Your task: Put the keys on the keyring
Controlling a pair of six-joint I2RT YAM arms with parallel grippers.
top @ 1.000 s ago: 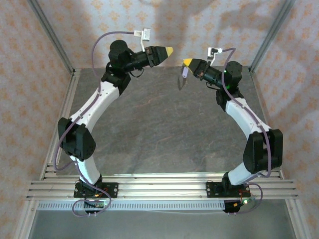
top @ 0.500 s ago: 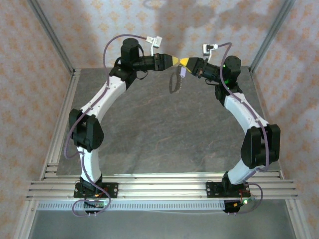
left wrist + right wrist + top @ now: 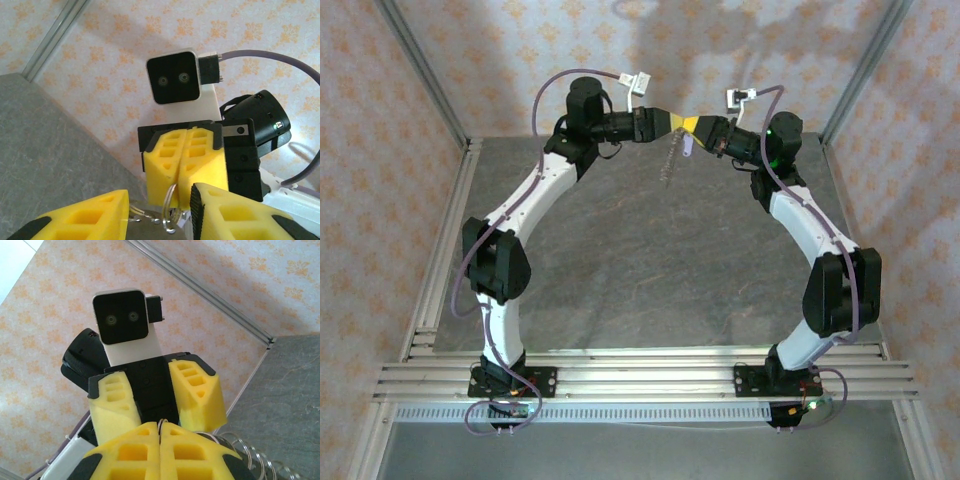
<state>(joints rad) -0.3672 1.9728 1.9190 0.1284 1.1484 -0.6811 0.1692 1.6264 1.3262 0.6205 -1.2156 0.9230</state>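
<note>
You're in a robot test cell, prob. a lab: grey stone-look table [image 3: 650,260] w/ aluminium rails [image 3: 640,375] along the near edge, left arm [image 3: 525,205] & right arm [image 3: 805,225] bolted to them, metal corner posts [image 3: 420,65], and orange-flowered wall panels [image 3: 380,200] boxing it in on 3 sides.

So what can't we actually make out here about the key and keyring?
1. The key: top view, too small to tell if it's on the keyring.
2. Bottom of the keyring: left wrist view, cut off by the lower edge.
3. The keyring, right wrist view: mostly hidden behind fingers of the right gripper.
</note>
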